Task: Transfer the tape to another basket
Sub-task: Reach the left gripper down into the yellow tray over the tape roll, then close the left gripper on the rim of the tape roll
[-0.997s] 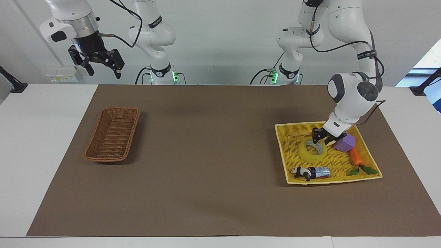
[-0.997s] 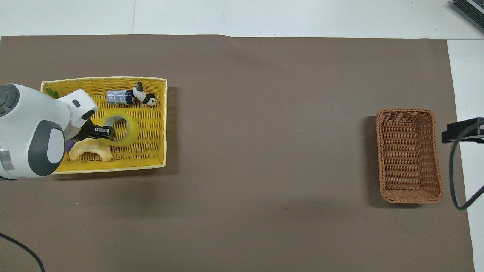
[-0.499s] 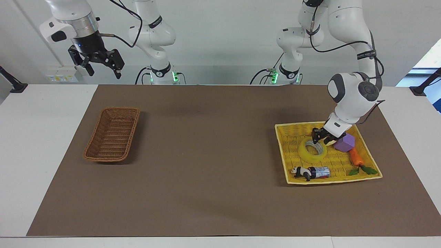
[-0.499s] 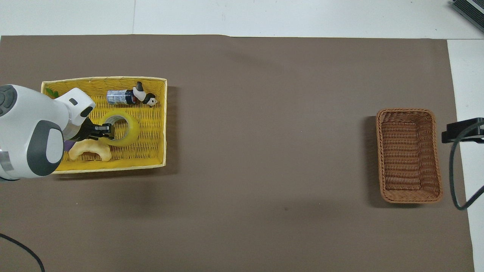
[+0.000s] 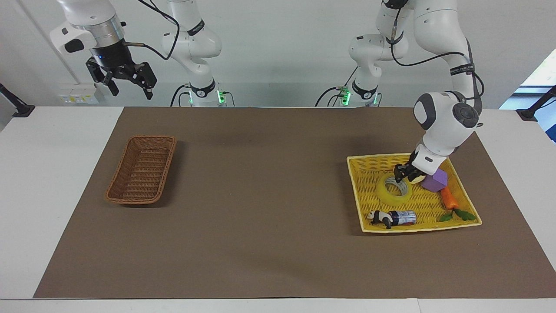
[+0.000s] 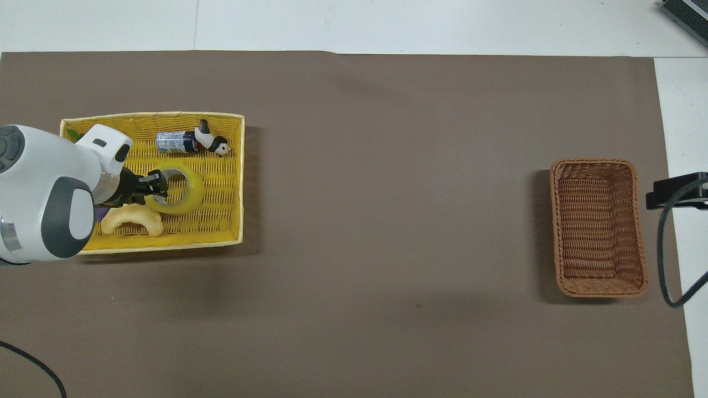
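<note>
Grippers at work on a two-arm rig, seen from my remote station. At the robots' own edge of the table, toward the right arm's end, the right gripper (image 5: 126,80) hangs high in the air with its jaws spread wide, holding nothing; that arm waits.

Toward the left arm's end, the yellow tray (image 5: 355,191) sits on the brown mat. At the tray's edge nearest the robots lies a pale crescent-shaped piece (image 6: 131,220), with a purple block (image 5: 434,180) beside it. The left gripper (image 5: 402,173) is down among them, at the part of the tape (image 5: 385,193) that lies nearest the robots. The roll lies flat in the middle of the tray. Whether the gripper has closed on the roll's wall I cannot tell.

Farther out in the tray lie a carrot (image 5: 449,199), then a toy panda (image 5: 378,217) touching a small can (image 5: 404,216) by the tray's outer edge. The basket (image 5: 141,174) stands well apart, near the right arm's end of the table.

My worry from here is the lift. A grip on one thin side of the ring would let the roll swing or slip. The crescent and the block lie close enough to be nudged or dragged. If the roll catches the weave, the light tray could shift. The long carry across the table leaves plenty of room for a drop.
</note>
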Controlling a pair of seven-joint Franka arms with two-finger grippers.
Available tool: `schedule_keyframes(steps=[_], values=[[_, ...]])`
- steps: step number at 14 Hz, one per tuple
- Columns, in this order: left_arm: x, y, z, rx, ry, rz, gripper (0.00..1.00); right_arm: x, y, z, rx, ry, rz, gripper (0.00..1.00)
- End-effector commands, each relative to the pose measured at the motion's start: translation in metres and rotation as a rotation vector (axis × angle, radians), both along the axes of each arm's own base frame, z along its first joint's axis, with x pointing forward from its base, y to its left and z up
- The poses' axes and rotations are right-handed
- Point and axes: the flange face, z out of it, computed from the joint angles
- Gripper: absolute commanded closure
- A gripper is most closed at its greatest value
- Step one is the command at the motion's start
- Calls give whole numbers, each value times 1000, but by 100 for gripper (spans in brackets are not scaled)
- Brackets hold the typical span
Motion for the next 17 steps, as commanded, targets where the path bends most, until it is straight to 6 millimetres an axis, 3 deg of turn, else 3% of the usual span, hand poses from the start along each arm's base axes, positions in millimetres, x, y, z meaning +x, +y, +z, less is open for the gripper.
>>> schedule_keyframes(steps=[1, 7, 9, 10, 12, 17], values=[[-8, -1, -4, -8, -4, 78, 54, -1, -2, 4, 5, 0, -7, 0], [-19, 1, -9, -6, 24, 82, 54, -1, -2, 4, 5, 0, -7, 0], [-23, 3, -12, -5, 23, 79, 68, -1, -2, 4, 5, 0, -7, 0], [-25, 1, -17, -5, 32, 74, 69, -1, -2, 4, 5, 0, -7, 0], [-27, 0, -25, -3, 47, 69, 70, -1, -1, 4, 5, 0, -6, 0], [-27, 1, -26, -3, 45, 60, 65, -1, -2, 4, 5, 0, -7, 0]])
